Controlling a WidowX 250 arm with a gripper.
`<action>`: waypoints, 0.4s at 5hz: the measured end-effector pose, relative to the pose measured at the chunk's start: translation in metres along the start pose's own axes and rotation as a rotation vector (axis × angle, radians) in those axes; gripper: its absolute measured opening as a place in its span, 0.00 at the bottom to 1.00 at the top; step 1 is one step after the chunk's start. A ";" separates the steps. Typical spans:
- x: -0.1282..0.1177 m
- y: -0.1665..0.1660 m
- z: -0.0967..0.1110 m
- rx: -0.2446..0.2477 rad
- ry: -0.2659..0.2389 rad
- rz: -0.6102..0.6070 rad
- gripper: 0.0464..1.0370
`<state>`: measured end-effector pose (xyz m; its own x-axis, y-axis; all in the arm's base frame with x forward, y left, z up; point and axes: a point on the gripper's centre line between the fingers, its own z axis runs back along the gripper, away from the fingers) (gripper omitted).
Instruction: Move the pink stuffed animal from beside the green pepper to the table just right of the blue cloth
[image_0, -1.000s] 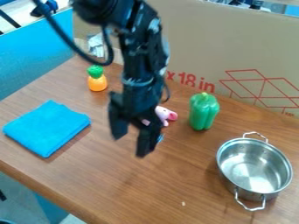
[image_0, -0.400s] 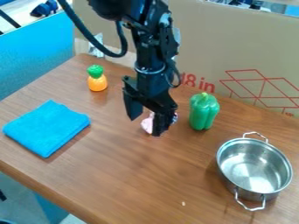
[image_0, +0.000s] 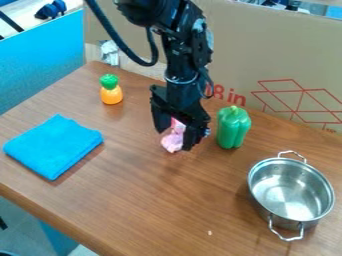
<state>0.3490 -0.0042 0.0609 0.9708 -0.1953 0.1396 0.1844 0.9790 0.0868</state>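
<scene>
Pink toy: on the wooden table (image_0: 133, 185), below the gripper, with part of it hidden between the fingers; the pink toy (image_0: 173, 141) shows a pale pink lower part and a deeper pink patch higher up.
Long axis of the visible part: runs mostly up and down the view, its upper end leaning slightly right.
Pointing: lower end toward the near table edge, upper end toward the cardboard (image_0: 280, 60); which end is the front cannot be told.
Black gripper: the gripper (image_0: 176, 139) points down, fingers set wide apart on either side of the toy; whether either touches it cannot be told.
Green pepper: just right of the gripper, the pepper (image_0: 232, 129) stands upright, stem up.
Metal pot: at the right, the pot (image_0: 291, 192) sits open, one handle toward the cardboard, one toward the near edge.
Pineapple toy: upright at the upper left, the orange body (image_0: 111, 95) under a green top.
Blue cloth: folded flat at the left, the cloth (image_0: 53, 146) lies well apart from the gripper.
</scene>
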 end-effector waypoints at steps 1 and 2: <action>0.007 0.000 -0.008 -0.059 -0.007 -0.017 0.96; 0.011 0.006 -0.018 -0.078 0.004 -0.007 0.96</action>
<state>0.3638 0.0005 0.0454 0.9700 -0.2021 0.1354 0.2025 0.9792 0.0110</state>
